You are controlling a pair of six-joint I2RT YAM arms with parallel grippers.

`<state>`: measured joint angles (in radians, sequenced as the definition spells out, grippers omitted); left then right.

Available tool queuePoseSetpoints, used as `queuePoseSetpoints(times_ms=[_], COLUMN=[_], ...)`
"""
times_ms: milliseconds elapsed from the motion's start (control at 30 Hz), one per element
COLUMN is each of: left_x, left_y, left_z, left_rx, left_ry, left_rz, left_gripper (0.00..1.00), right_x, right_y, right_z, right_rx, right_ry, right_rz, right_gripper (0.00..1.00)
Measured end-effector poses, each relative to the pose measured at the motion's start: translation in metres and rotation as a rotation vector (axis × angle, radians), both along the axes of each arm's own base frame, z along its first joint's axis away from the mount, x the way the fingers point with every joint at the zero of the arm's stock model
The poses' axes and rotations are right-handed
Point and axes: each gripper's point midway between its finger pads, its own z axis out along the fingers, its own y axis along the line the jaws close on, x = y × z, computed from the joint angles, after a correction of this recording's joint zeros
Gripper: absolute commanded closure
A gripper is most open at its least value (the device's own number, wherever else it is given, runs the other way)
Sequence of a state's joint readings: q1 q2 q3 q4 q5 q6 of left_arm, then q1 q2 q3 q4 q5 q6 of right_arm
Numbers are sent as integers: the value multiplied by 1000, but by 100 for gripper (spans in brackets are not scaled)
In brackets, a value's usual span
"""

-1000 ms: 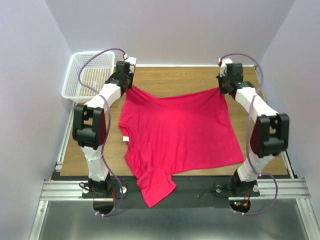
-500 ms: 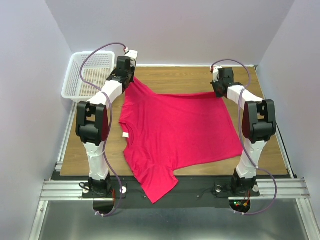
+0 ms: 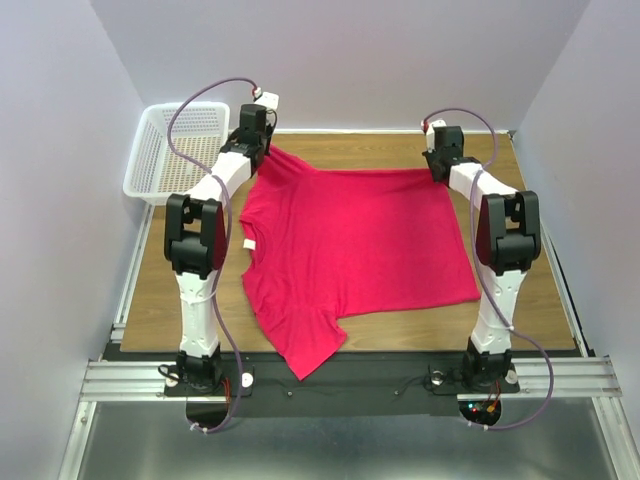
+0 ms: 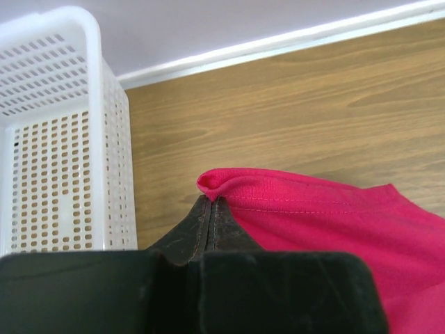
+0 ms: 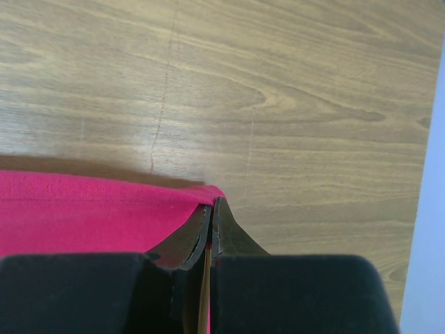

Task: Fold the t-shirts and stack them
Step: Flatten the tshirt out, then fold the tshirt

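Note:
One crimson-pink t-shirt (image 3: 350, 250) lies spread over the wooden table, a sleeve hanging over the near edge. Its far edge is stretched taut between both grippers. My left gripper (image 3: 268, 152) is shut on the far-left corner, and the stitched hem (image 4: 278, 191) folds over its tips (image 4: 211, 200). At the far right, my right gripper (image 3: 437, 172) is shut on the other corner, with the cloth's edge (image 5: 104, 202) pinched at its tips (image 5: 212, 203). A small white neck label (image 3: 250, 243) shows at the shirt's left side.
A white mesh basket (image 3: 170, 150) stands at the table's far-left corner, right beside the left gripper and large in the left wrist view (image 4: 62, 139). Bare wood (image 3: 520, 300) lies right of the shirt. Purple walls close in on three sides.
Both arms have reached farther back, dragging the shirt's far edge toward the back of the table and pulling it straighter. Less of the sleeve hangs over the near edge.

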<state>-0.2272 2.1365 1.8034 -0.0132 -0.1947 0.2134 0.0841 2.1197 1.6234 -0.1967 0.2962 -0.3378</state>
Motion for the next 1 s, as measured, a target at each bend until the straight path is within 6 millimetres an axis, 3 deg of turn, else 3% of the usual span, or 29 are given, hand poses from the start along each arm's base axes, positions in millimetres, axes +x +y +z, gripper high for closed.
queuePoseSetpoints(times_ms=[200,433,600,833,1000], left_x=[11,6,-24,-59,-73], left_y=[-1,-3,0,10,15], left_z=[-19,-23,-29,-3,11], left_rx=[18,2,-11,-26,-39], left_ry=[25,53,126,140,134], left_rz=[5,-4,-5,29,55], left_gripper=[99,99,99,99,99], right_x=[10,17,12,2,-8], right_y=[-5,-6,-9,-10,-10], right_z=[-15,-9,-10,-1,10], right_rx=[-15,-20,-32,-34,-30], right_ry=[12,-15,-12,-19,-32], right_rz=[-22,-23,-27,-27,-25], right_gripper=[99,99,99,99,99])
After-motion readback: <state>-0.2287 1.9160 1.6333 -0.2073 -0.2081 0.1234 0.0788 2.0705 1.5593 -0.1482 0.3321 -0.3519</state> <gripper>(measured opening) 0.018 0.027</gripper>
